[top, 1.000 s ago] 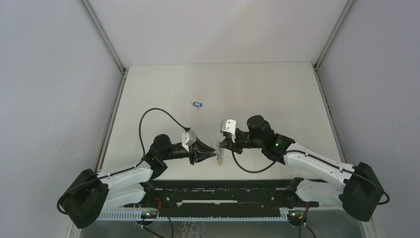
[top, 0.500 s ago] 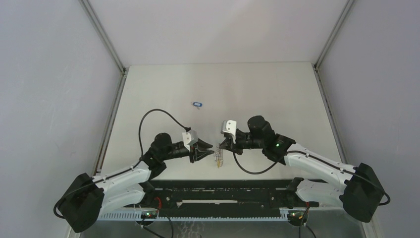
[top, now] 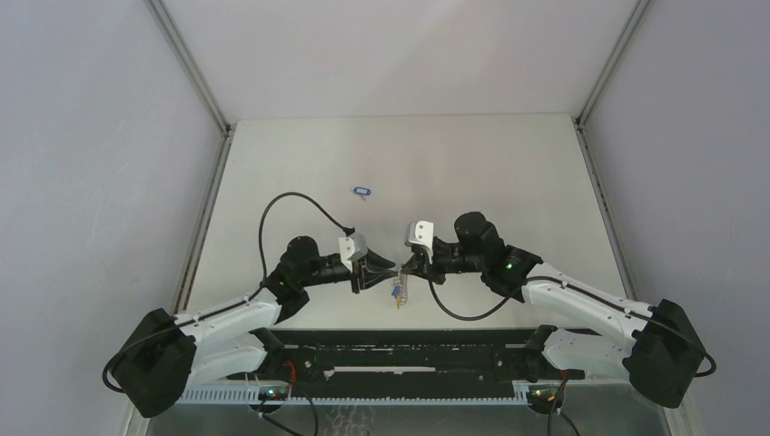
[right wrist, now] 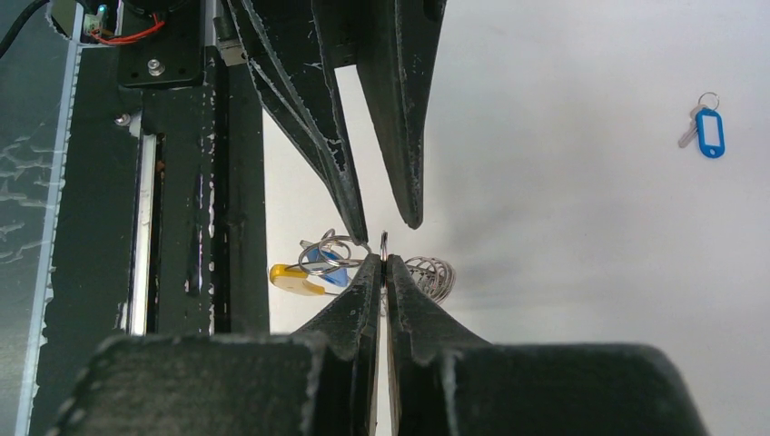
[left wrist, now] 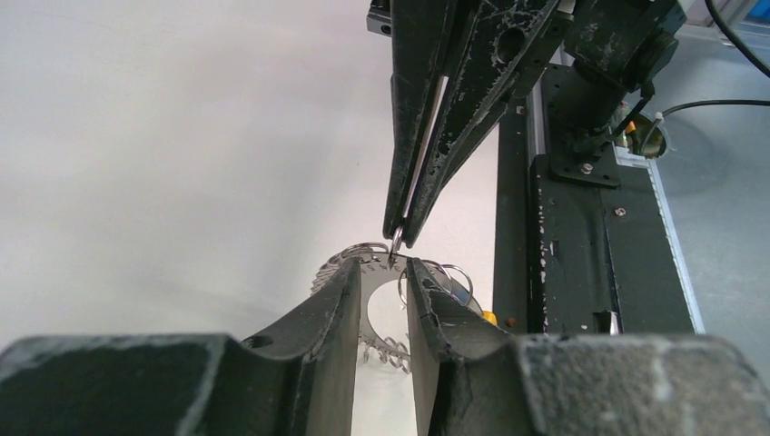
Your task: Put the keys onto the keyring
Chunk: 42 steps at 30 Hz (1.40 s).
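The keyring [top: 398, 292], a silvery jagged loop with small rings and a wire coil [right wrist: 427, 275], hangs over the table. My right gripper [top: 406, 268] is shut on one thin ring at its top [right wrist: 384, 242]. A yellow-orange piece [right wrist: 292, 280] and a blue-headed key [right wrist: 338, 272] hang among the rings. My left gripper [left wrist: 381, 268] faces the right one, jaws apart, its fingertips [left wrist: 350, 282] just short of the loop's flat plate [left wrist: 388, 349]. Another blue key [top: 363, 192] lies loose on the table farther back, also in the right wrist view [right wrist: 709, 132].
The black base rail [top: 399, 350] with cabling runs along the near edge. Grey walls close in the white table [top: 508, 173] on three sides. A black cable loops above the left arm [top: 291, 204].
My left gripper drew back a little, then came forward again to the keyring's top. The right gripper has held still, shut on the ring.
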Motion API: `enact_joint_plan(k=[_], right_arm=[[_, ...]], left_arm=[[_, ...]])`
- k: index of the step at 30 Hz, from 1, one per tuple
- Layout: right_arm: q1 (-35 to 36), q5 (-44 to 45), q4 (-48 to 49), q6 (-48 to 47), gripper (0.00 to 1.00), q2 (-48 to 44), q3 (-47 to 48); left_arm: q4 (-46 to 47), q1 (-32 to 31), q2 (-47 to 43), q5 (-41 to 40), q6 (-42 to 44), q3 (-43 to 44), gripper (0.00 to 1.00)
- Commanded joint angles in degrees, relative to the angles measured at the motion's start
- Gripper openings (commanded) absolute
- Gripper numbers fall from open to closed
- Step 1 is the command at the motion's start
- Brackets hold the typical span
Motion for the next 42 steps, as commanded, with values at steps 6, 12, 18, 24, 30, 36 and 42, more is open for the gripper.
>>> enact_joint_plan(k=[6, 12, 18, 24, 30, 36, 42], right_arm=[[-0.4, -1.67, 3.94, 0.78, 0.0, -1.2, 0.27], [-0.39, -1.96, 4.25, 0.79, 0.0, -1.11, 0.26], [-0.4, -2.26, 4.51, 0.81, 0.0, -0.76, 0.32], [-0.56, -2.28, 4.09, 0.81, 0.0, -1.18, 0.26], [-0.77, -1.47, 3.87, 0.81, 0.0, -2.01, -0.18], [-2.22, -1.01, 5.39, 1.57, 0.22, -6.1, -2.3], [-2.51, -2.05, 5.24, 0.85, 0.35, -7.41, -2.38]], left_arm=[[2.16, -0.22, 1.09, 3.49, 1.3, 3.94, 0.26], [2.19, -0.24, 2.04, 4.37, 0.93, 4.76, 0.24], [2.2, -0.29, 2.61, 4.83, 1.0, 5.42, 0.2], [-2.1, -0.22, 2.5, 5.29, 2.93, 6.5, 0.07], [-10.53, -0.22, -1.23, 2.3, 6.53, 7.85, 0.0], [-19.55, -0.62, -5.44, -2.24, 9.81, 9.91, 0.0], [-27.6, -3.28, -6.54, -7.2, 12.2, 13.5, 0.0]])
